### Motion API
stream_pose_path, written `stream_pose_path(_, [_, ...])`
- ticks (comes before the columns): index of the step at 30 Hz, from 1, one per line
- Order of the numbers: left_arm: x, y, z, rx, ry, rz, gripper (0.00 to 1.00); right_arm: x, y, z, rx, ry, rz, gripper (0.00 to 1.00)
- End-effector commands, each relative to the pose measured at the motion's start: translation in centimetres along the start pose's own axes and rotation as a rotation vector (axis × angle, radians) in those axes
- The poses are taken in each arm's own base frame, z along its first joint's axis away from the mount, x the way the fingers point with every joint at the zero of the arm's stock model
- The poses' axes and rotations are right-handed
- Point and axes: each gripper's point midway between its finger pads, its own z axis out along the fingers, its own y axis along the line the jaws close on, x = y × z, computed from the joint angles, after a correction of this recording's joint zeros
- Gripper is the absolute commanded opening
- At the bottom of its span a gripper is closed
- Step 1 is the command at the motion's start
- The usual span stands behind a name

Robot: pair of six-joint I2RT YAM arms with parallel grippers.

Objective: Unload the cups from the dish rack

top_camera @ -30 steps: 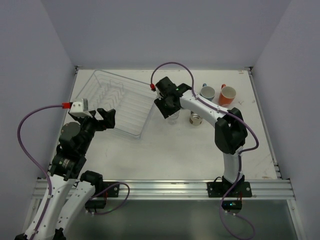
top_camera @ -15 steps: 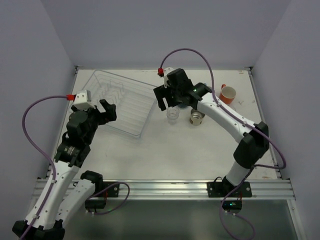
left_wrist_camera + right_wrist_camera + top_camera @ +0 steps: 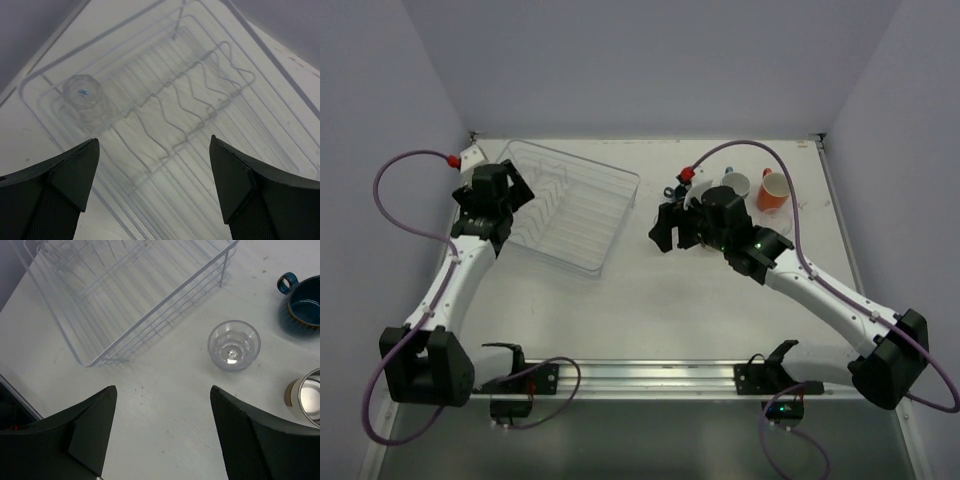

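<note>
Left gripper [image 3: 152, 142] is wide open and empty, hovering over the dish rack [image 3: 250, 130]. The only clear tumbler [image 3: 82, 97] I can see inside stands upright near the rack's corner, ahead and left of the jaw centreline, so the left arm is nearer. The wire divider [image 3: 175, 110] is just beside it. Right gripper [image 3: 162, 390] is open and empty outside the rack, near the unloaded tumbler [image 3: 234, 345] and the dark blue handled cup [image 3: 305, 300].

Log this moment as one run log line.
left gripper: open, over dish rack | right gripper: open, empty | clear tumbler: upright beside rack
</note>
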Motion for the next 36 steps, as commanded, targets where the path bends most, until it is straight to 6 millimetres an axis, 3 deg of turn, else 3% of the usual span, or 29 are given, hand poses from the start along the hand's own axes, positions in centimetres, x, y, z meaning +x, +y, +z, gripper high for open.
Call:
stream_pose_path(1, [-3.6, 2.2, 2.4, -0.139, -0.065, -0.029, 0.96, -2.0, 0.5, -1.1, -0.029, -0.143, 0.031, 0.77])
stream_pose_path(3, [-4.4, 2.4, 3.1, -0.154, -0.066, 0.005, 0.93, -1.7, 0.4, -1.5, -0.03, -0.16, 0.033, 0.77])
stream_pose_path(9, [-2.7, 4.6, 6.8, -0.23, 0.034, 0.037, 0.87, -1.6, 0.6, -2.4, -0.055, -0.19, 0.045, 0.76])
stream_pose_path(16, [-1.2, 7.6, 9.6, -0.324, 0.104, 0.043, 0.8, -1.0, 0.6, -2.2, -0.06, -0.174, 0.041, 0.76])
stream_pose_path(31, [1.4, 10.8, 10.3, -0.47, 0.168, 0.115, 0.78, -0.8, 0.9, -2.3, -0.077, -0.17, 0.043, 0.75])
stream_pose_path(36, [2.8, 10.6, 11.3, -0.45, 0.214, 0.12, 0.77, -0.8, 1.0, -2.4, -0.084, -0.169, 0.042, 0.75])
